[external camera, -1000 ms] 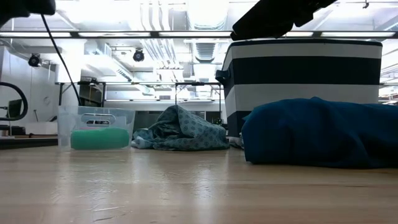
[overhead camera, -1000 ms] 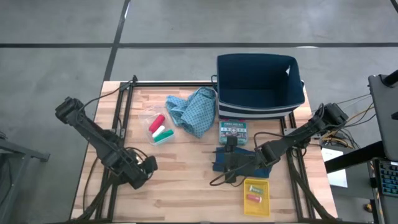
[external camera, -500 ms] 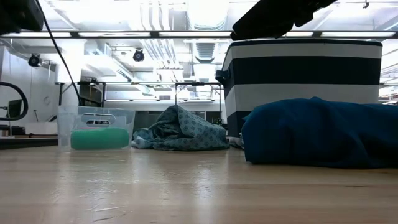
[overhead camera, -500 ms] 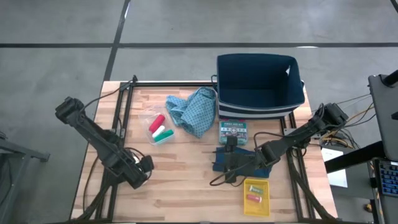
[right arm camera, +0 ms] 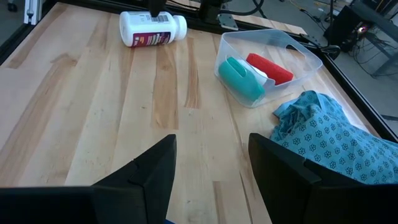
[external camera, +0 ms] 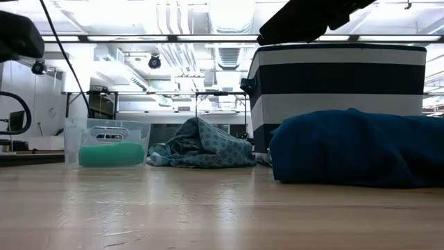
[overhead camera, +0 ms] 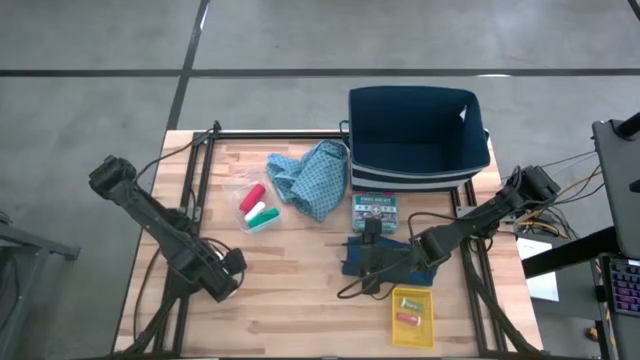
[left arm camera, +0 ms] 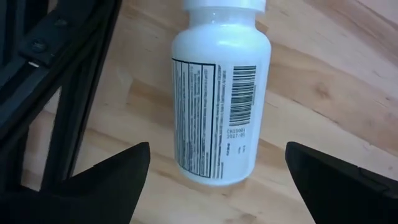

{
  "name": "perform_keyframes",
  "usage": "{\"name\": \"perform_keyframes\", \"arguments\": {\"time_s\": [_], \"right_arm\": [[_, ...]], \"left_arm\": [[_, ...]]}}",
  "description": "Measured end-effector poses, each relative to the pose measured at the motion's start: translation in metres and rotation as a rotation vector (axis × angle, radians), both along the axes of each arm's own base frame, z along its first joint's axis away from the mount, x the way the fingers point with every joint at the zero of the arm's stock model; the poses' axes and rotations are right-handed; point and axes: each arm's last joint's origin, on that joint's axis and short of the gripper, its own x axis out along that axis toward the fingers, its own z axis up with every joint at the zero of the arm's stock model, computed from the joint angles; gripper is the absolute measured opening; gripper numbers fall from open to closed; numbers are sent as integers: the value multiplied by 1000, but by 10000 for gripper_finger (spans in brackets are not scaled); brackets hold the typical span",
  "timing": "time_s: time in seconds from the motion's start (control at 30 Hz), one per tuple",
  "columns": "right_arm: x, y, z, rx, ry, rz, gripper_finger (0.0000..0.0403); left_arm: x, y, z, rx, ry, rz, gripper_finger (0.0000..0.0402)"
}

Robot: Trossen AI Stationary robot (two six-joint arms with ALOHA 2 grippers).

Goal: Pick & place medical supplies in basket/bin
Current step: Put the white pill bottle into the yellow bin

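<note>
While left hand (left arm camera: 214, 186) hovers over white pill bottle (left arm camera: 217, 93), fingers spread wide, you see bottle lying on its side on surface (overhead camera: 290, 290), near left edge. Right hand (right arm camera: 208, 171) open too, well above dark teal folded cloth (external camera: 354, 147), just before striped basket (overhead camera: 415, 135).

White pill bottle (left arm camera: 219, 93) carried a printed label: barcode with a code beneath, starting "CH", remainder uncertain; adjoining text block too fine to read. Small box (overhead camera: 375, 213) by the basket: print reads "FIRST AID KIT".
</note>
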Motion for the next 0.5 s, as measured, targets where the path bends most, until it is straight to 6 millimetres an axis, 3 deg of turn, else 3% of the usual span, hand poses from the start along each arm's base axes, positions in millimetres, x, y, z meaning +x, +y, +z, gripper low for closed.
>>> {"name": "perform_keyframes", "arguments": {"time_s": [0.5], "right_arm": [[0,0,0,0,0,0,199]], "left_arm": [[-6,6,-21,30,24,30,377]]}}
